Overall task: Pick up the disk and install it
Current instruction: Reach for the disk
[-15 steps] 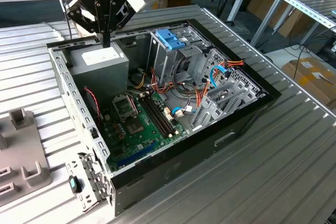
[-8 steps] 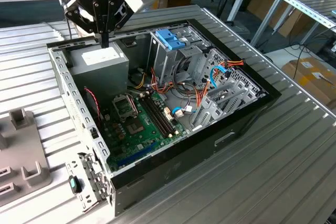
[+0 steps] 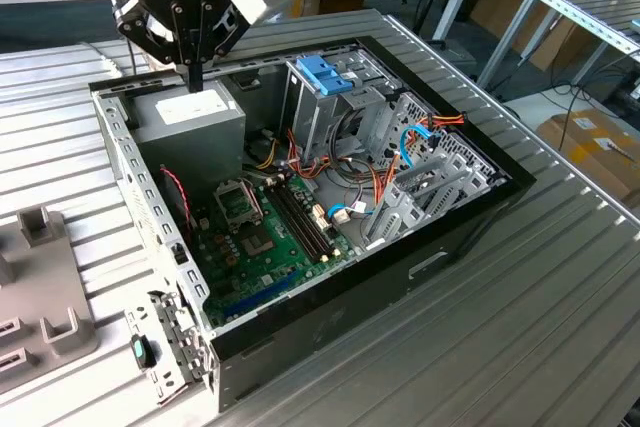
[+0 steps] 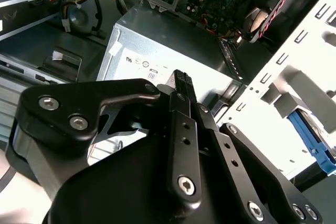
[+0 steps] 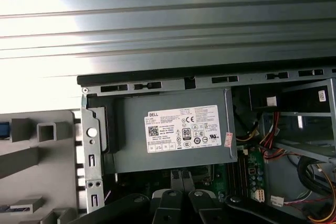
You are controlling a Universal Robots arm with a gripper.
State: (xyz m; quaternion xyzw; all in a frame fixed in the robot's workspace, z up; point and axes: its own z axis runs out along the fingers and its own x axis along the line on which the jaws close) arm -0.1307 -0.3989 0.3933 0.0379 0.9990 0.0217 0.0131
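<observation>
Exterior view: gripper (image 3: 195, 87), closed and empty, at 11 o'clock above power supply (image 3: 190, 112); disk (image 4: 311, 139), second wrist view, apparently blue-railed edge in grey fixture (image 3: 45, 332) at 8 o'clock of case (image 3: 455, 247); clean pick needs jaws opened, squared to rails.

Our exterior view looks down on the whole computer case (image 3: 330, 319); both wrist views closely face its power supply (image 5: 173, 129) (image 4: 173, 43), eleven o'clock there.
</observation>
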